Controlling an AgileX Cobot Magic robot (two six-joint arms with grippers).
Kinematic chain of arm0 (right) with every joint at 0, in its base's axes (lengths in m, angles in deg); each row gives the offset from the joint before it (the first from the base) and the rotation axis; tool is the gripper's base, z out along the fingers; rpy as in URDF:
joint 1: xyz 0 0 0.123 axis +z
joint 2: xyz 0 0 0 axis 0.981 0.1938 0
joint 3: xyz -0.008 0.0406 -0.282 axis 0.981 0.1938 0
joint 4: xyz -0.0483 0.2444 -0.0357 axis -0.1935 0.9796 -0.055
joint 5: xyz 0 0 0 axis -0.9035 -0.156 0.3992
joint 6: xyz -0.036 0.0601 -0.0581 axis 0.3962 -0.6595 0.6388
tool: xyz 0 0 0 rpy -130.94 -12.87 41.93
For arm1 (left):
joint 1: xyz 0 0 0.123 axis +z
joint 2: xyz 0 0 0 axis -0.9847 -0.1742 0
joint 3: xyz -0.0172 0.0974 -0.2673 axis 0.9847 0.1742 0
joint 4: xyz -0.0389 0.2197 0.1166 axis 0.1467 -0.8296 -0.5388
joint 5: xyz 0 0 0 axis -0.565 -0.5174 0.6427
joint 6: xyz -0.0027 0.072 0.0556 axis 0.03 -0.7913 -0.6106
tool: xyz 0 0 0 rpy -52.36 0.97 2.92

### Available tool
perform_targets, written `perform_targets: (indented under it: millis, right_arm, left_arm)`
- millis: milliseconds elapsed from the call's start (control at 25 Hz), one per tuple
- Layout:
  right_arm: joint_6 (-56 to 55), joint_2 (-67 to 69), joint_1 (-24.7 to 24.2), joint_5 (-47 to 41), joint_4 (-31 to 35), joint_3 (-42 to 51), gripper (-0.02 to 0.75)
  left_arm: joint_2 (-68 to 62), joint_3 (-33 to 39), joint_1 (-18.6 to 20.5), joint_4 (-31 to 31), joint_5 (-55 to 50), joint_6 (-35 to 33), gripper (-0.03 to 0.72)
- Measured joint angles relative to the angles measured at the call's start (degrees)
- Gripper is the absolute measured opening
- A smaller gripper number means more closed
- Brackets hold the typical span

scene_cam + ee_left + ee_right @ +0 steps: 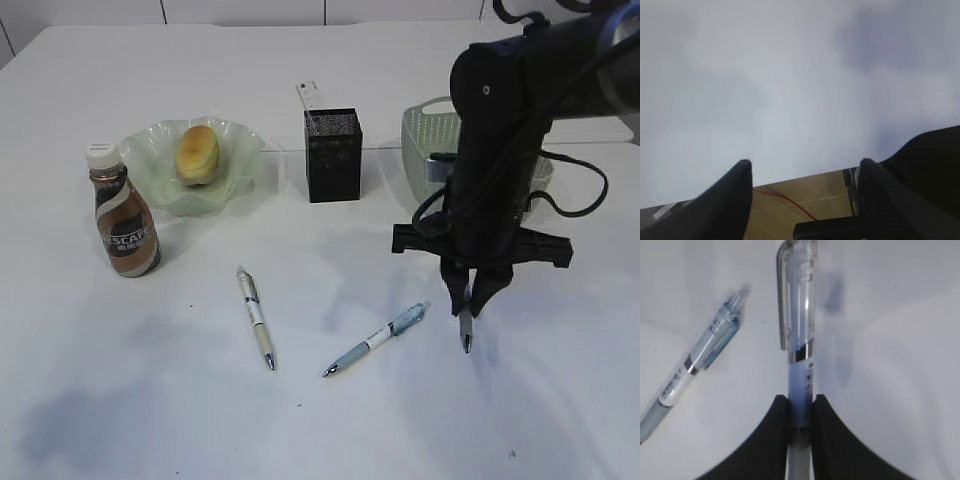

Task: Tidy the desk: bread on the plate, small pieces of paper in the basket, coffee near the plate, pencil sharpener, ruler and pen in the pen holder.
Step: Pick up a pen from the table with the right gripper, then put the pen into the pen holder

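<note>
My right gripper [471, 298] [800, 400] is shut on a clear blue pen [465, 338] [799, 315] and holds it upright just above the white desk [560, 400]. Two more pens lie on the desk: a white one [256, 317] and a pale blue one [377, 339] [695, 365]. The bread [198, 153] lies in the ruffled green plate [150, 140]. The coffee [124, 215] stands left of the plate. The ruler [309, 97] sticks out of the black mesh pen holder [334, 155]. My left gripper [805, 167] is open and empty. The paper pieces and the pencil sharpener are out of view.
The green basket [430, 135] stands right of the pen holder, partly behind my right arm. The left wrist view shows bare desk [790, 75], its edge, and brown floor with a red cable [790, 202] beyond it.
</note>
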Motion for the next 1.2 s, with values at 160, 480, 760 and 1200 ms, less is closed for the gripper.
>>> perform_targets:
  millis: [160,480,760,1200]
  right_arm:
    - [5.9,0.0,0.0,-2.6,0.1,-4.0,0.107]
    - [12.5,-0.1,0.0,-2.8,0.7,-10.4,0.107]
    - [17.2,-4.8,0.0,6.9,0.4,-10.9,0.107]
    - [23.1,-7.4,0.0,22.6,-1.8,-10.9,0.107]
  left_arm:
    - [0.0,0.0,0.0,0.0,0.0,0.0,0.466]
    - [0.0,0.0,0.0,0.0,0.0,0.0,0.466]
    - [0.0,0.0,0.0,0.0,0.0,0.0,0.466]
    - [0.0,0.0,0.0,0.0,2.7,0.0,0.466]
